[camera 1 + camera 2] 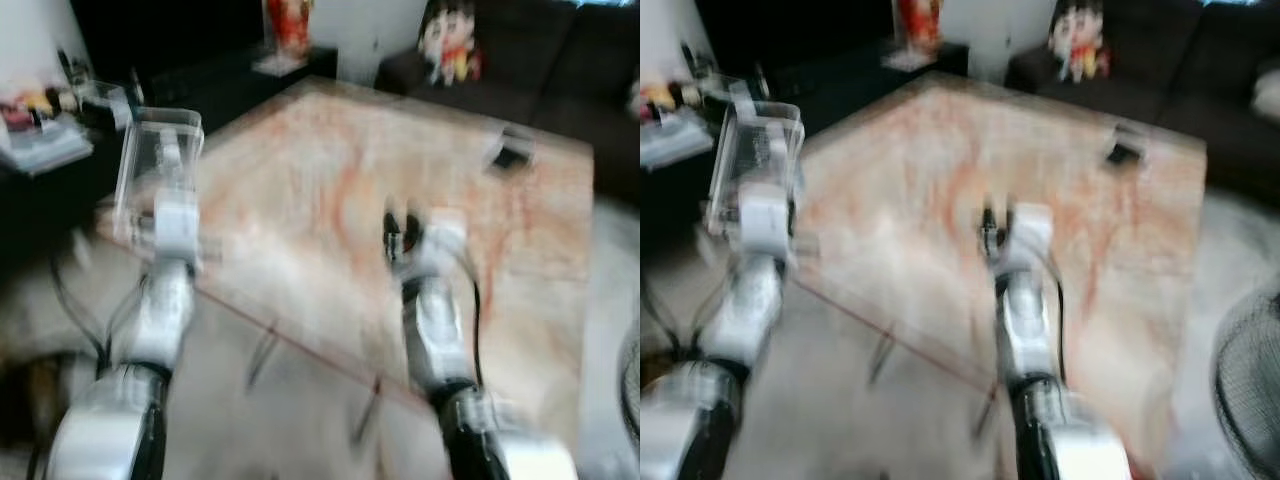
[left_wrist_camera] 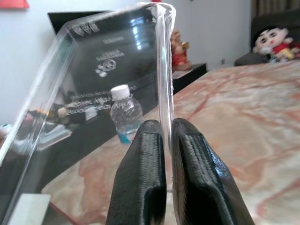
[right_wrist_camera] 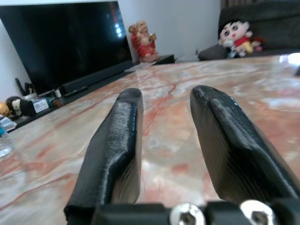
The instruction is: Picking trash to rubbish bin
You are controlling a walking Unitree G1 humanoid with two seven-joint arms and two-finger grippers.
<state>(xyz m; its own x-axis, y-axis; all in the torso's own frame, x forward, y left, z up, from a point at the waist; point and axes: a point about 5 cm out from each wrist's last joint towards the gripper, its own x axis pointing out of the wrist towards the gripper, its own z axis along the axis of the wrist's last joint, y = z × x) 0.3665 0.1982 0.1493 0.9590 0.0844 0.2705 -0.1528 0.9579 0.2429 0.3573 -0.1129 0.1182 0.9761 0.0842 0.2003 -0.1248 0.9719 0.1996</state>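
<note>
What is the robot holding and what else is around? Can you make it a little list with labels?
left gripper: shut on the edge of a clear plastic box, lifted above the table
right gripper: open, nothing between its fingers, over the table
table: pinkish marble top
water bottle: small, white cap, seen through the box
doll: on the dark sofa beyond the table
picture quality: head views blurred

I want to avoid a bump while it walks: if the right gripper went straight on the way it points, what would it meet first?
The right gripper, open and empty, points low across the marble table. The line looks free; further on, probably the tabletop itself, though depth is unclear.
</note>
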